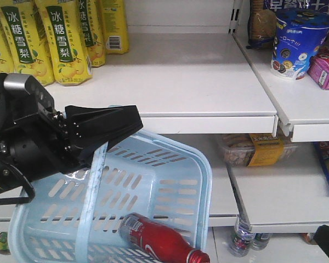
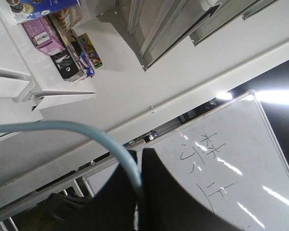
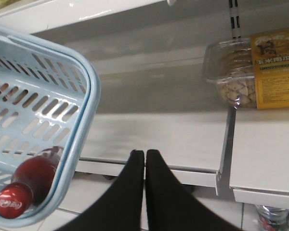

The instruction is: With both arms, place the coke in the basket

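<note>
The light blue basket hangs tilted in front of the shelves. My left gripper is shut on its swing handle. In the left wrist view the black jaws pinch the blue handle. The coke lies on its side inside the basket, red cap toward the lower right corner. It also shows in the right wrist view behind the basket's rim. My right gripper is shut and empty, to the right of the basket and apart from it.
Yellow drink bottles stand on the upper shelf at the left. A blue cup and a pink box sit at the right. A clear snack tub sits on the lower shelf. Bottles stand below on the floor.
</note>
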Tool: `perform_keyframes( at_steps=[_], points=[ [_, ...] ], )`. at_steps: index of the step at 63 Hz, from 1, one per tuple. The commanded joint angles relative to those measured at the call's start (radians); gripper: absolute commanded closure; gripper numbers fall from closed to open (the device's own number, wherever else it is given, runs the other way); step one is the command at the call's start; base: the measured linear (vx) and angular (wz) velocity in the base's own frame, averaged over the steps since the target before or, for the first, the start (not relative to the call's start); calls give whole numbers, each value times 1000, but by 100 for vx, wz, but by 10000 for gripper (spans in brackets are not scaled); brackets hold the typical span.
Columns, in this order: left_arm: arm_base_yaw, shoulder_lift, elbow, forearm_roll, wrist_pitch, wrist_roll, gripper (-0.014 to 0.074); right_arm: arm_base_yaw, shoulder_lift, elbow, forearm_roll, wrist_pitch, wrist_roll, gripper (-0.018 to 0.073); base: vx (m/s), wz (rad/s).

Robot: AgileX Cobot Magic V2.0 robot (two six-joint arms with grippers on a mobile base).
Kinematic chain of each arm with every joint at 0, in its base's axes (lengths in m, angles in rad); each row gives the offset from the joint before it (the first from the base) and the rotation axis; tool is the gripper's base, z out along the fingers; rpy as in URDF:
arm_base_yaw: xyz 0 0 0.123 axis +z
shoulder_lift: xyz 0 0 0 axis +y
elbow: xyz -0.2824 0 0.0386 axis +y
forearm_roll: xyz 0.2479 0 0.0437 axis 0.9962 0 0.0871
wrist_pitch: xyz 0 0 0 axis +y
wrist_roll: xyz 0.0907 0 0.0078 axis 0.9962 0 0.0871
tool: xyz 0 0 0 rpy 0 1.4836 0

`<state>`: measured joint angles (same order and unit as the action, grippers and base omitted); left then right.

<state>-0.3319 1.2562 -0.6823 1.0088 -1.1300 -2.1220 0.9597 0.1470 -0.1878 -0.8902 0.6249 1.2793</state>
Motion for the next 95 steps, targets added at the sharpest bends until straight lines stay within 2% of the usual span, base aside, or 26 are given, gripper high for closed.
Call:
perform_keyframes(
  at_steps=[1, 43, 50, 55, 66, 81, 89, 95],
  points=[
    [-6, -29, -37, -116, -245, 5, 603, -2, 10, -22, -78, -55, 49, 564, 0, 0],
    [-5, -27, -37, -116, -238, 11, 603, -2, 10, -22, -78, -55, 48, 564, 0, 0],
    [-5, -25, -37, -124, -168, 63, 603, -2, 10, -22, -78, -55, 48, 564, 0, 0],
    [-6, -29, -35, -103, -142, 91, 603, -2, 10, -22, -78, -55, 48, 564, 0, 0],
    [-7, -63, -21, -37, -37, 91, 603, -2, 10, -22, -78, -54, 48, 564, 0, 0],
    [-7, -185, 92, -41, 135, 94, 603, -2, 10, -22, -78, -54, 48, 564, 0, 0],
    [-7, -273, 160, -78, 184, 172, 603, -2, 10, -22, -78, -54, 48, 564, 0, 0],
    [-7, -343, 215, -119, 192, 272, 603, -2, 10, -22, -78, -54, 48, 564, 0, 0]
  ],
)
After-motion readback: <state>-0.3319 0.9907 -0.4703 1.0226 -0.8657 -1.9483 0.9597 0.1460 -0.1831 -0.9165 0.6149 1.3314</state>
